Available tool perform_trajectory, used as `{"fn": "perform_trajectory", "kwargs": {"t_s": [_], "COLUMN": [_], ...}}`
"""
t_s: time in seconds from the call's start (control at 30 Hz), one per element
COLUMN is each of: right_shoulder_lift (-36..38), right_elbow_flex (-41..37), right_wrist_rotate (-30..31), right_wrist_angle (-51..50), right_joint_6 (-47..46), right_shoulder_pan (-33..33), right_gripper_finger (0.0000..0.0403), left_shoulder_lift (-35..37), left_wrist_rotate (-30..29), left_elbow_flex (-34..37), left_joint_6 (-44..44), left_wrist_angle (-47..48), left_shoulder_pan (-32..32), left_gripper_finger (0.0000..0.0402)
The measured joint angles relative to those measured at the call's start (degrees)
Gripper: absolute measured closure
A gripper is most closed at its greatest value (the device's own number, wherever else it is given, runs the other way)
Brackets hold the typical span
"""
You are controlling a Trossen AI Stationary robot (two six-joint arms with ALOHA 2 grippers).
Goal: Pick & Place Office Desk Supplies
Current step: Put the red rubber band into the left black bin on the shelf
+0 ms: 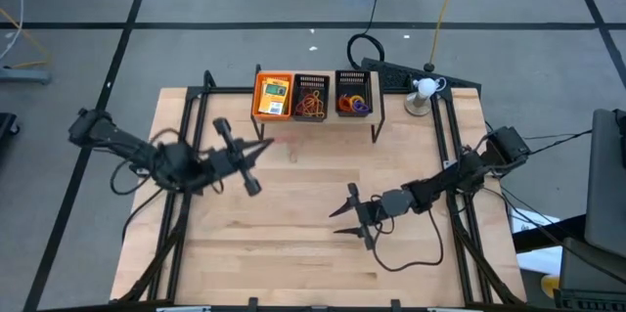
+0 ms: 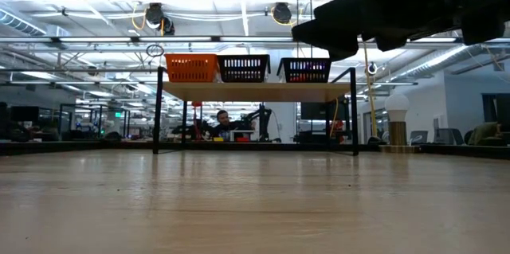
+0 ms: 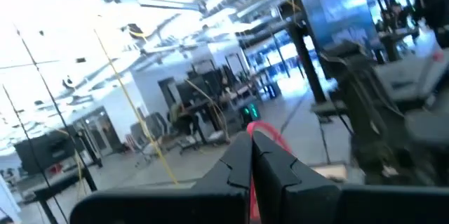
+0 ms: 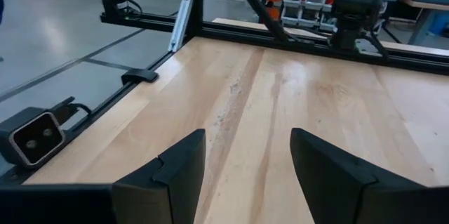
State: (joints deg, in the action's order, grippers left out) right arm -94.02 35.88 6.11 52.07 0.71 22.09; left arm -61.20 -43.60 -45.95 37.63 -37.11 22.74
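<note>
Left gripper [image 1: 269, 144] clamps a red rubber band [image 3: 265, 134] before the orange tray [image 1: 273, 95]. Right gripper [image 1: 344, 216] gapes empty above bare table [image 1: 293, 224].

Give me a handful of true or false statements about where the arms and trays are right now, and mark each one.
1. The left end effector is shut on a thin red rubber band. True; the left wrist view shows the red loop between the closed fingers.
2. The right end effector is shut on a yellow packet. False; it is open and empty above the bare wooden table.
3. Three mesh trays sit side by side on a raised shelf at the far edge of the table. True.
4. The orange tray is the rightmost tray in the high view. False; it is the leftmost, with two black trays to its right.
5. The middle black tray holds rubber band loops. True.
</note>
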Motion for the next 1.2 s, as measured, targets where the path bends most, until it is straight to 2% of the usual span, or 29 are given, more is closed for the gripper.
{"fn": "perform_trajectory", "kwargs": {"t_s": [0.2, 0.33, 0.53, 0.9, 1.2], "right_shoulder_lift": [0.0, 0.0, 0.0, 0.0, 0.0], "right_elbow_flex": [0.0, 0.0, 0.0, 0.0, 0.0], "right_wrist_rotate": [-0.1, -0.1, -0.1, -0.2, -0.2], "right_wrist_angle": [0.8, 0.9, 0.9, -1.9, -2.0], "right_joint_6": [0.0, 0.0, 0.0, 0.3, 0.1], "right_shoulder_pan": [-2.5, -3.8, -4.3, -4.3, -4.4], "right_gripper_finger": [0.0204, 0.0204, 0.0204, 0.0204, 0.0204], "left_shoulder_lift": [-0.2, -2.2, -7.2, -17.1, -22.1], "left_wrist_rotate": [10.4, 14.8, 22.7, 24.2, 25.8], "left_elbow_flex": [-4.3, -8.2, -13.7, -19.8, -20.3], "left_joint_6": [-1.0, -5.0, -9.0, -13.9, -18.8], "left_wrist_angle": [4.3, 9.3, 11.6, 14.6, 15.1], "left_shoulder_pan": [-10.1, -16.9, -25.2, -34.3, -40.0], "left_gripper_finger": [0.0402, 0.0402, 0.0402, 0.0402, 0.0401]}}
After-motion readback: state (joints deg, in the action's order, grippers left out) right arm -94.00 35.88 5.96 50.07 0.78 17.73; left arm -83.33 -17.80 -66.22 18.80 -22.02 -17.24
